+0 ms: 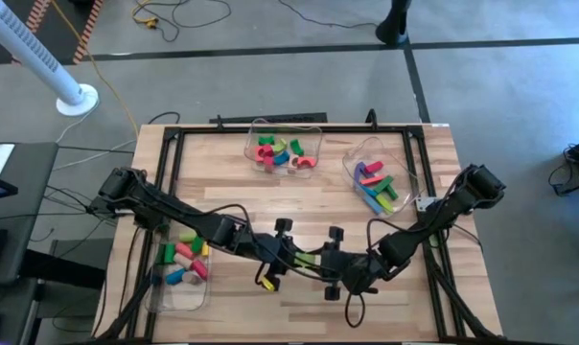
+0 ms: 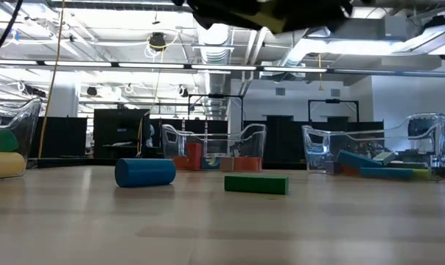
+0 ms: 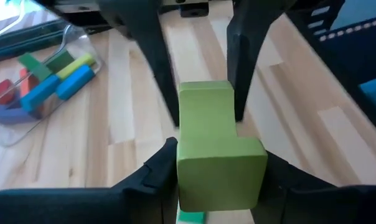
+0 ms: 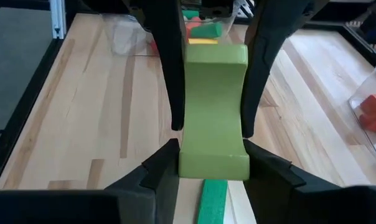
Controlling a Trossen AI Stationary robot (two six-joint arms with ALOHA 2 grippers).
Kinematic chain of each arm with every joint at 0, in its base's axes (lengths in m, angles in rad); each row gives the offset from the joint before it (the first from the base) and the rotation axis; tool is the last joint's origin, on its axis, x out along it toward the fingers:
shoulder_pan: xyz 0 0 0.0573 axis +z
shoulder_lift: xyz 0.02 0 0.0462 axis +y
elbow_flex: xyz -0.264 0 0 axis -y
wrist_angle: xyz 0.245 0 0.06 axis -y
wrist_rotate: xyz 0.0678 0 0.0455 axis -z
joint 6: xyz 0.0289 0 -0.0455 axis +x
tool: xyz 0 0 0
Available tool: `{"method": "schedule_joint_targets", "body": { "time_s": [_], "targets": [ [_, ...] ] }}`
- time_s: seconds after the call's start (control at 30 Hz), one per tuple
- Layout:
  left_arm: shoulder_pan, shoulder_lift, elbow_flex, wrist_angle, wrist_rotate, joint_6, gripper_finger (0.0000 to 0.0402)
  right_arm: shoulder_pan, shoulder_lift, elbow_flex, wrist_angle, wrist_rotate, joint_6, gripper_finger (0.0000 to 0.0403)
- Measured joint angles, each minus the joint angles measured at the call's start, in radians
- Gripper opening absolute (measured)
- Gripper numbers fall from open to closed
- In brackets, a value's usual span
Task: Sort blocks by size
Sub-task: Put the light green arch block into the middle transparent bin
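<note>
Green block point(image 3: 218, 152) clamped between both hands midair.

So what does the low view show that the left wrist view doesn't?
Only the low view shows the blue cylinder lying on the table beside the dark green bar. Only the left wrist view clearly shows the light green block held between the left gripper and right gripper fingers. Both show the wooden table and a clear bin of blocks.
</note>
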Motion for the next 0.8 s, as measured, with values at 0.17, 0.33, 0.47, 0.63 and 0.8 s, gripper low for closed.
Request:
{"method": "schedule_joint_targets", "body": {
  "time_s": [0.17,0.33,0.47,0.63,0.8],
  "targets": [
    [0.016,-0.011,0.0,-0.048,-0.014,0.005,0.0134,0.004,0.001,-0.003,-0.132,-0.01,0.129,0.0239],
    [0.063,-0.031,0.0,-0.103,-0.095,0.028,0.0135,0.025,0.001,-0.003,-0.268,-0.006,0.258,0.0253],
    [0.141,-0.053,0.0,-0.126,-0.12,0.045,0.0135,0.061,0.001,-0.016,-0.309,-0.005,0.304,0.0254],
    [0.304,-0.07,0.0,-0.111,-0.109,0.059,0.0135,0.107,0.004,-0.075,-0.289,0.028,0.312,0.0255],
    [0.512,-0.079,0.0,-0.087,0.002,0.063,0.0135,0.132,0.004,-0.139,-0.238,0.05,0.315,0.0255]
  ]
}}
